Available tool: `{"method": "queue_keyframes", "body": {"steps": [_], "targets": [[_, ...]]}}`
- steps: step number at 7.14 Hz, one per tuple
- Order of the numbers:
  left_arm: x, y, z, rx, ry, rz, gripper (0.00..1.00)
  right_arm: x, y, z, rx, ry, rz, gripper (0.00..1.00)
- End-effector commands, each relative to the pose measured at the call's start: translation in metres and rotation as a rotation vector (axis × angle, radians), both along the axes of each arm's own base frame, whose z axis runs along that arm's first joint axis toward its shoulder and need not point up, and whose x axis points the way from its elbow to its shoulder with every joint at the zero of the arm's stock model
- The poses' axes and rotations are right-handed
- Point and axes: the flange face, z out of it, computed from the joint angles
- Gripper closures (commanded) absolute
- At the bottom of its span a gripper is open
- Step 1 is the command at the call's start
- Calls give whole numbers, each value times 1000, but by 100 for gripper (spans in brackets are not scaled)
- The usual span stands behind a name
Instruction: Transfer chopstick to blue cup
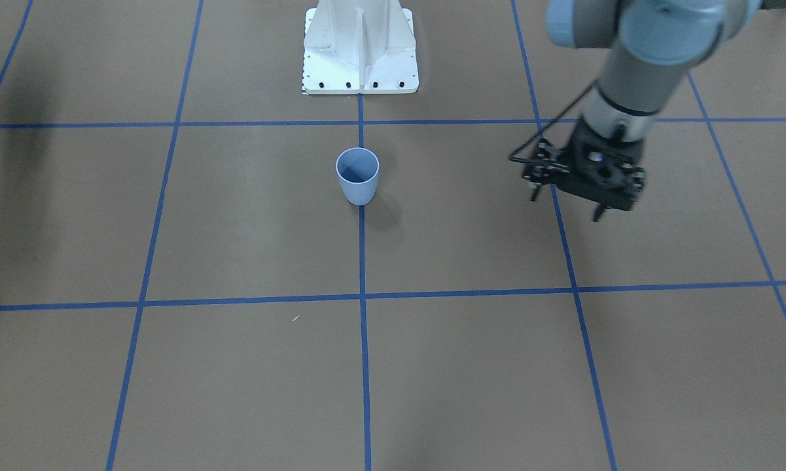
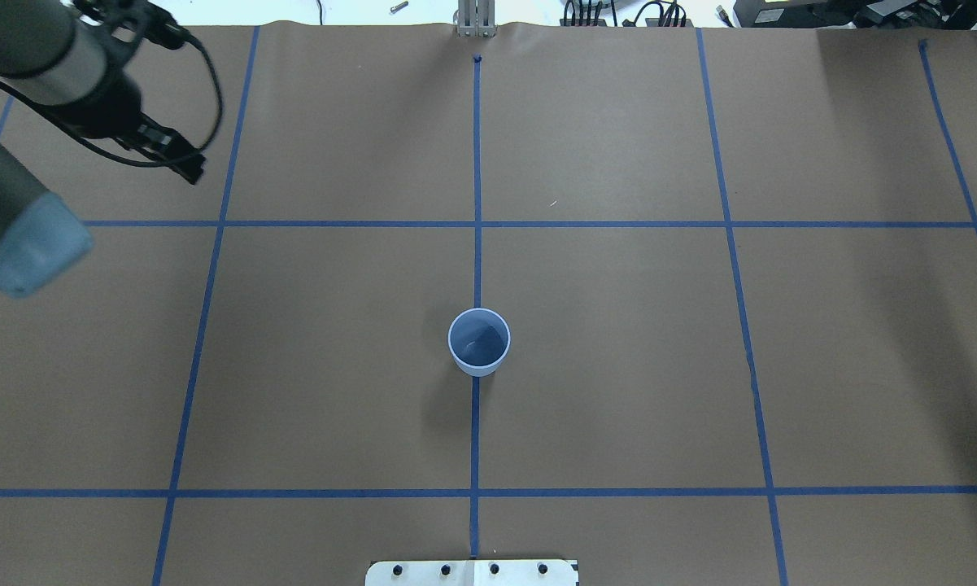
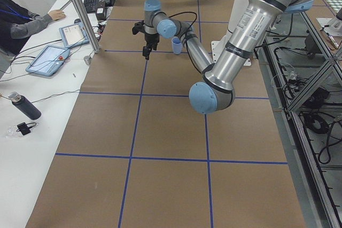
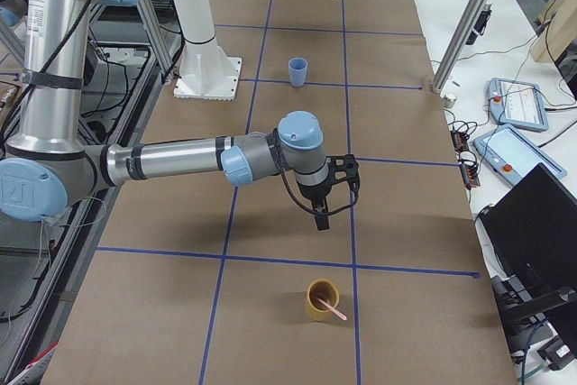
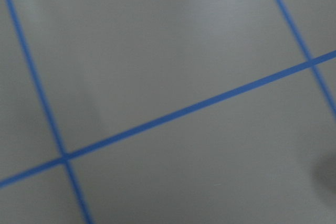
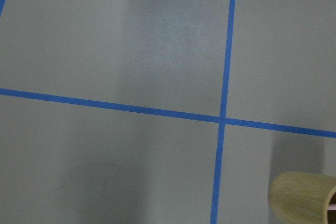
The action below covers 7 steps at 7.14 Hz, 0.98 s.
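A: How much room is offered by the table [image 2: 618,366]?
B: Wide bare paper is seen between the two cups. The tan cup [image 4: 322,300] is stood toward the table's end on the robot's right, where the edge should be minded.
A: And the grippers?
B: The left gripper [image 1: 566,206] is held spread and empty, well apart from the blue cup [image 1: 357,175]. The right gripper [image 4: 321,221] is hung near the tan cup; whether it is spread or pressed together cannot be told.
A: Where is the chopstick [image 4: 336,312] found?
B: It is leaned in the tan cup, its end projecting past the rim. It is judged light, stiff and smooth, so slipping may be expected. The projecting end is best pinched squarely and lifted straight, so that the cup is not tipped.
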Motion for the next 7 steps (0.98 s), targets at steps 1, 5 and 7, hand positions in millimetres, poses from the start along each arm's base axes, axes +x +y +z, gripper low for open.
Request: {"method": "queue_keyframes", "body": {"steps": [1,5,7], "targets": [[-173,-44,131,79,-98,129,1,42,37,41,-28,26,21,0],[-353,11,321,13,-74,27,1,74,41,109,-99,50,437,1],[-352,24,331,8,-72,31,1,75,20,120,-141,20,601,4]]}}
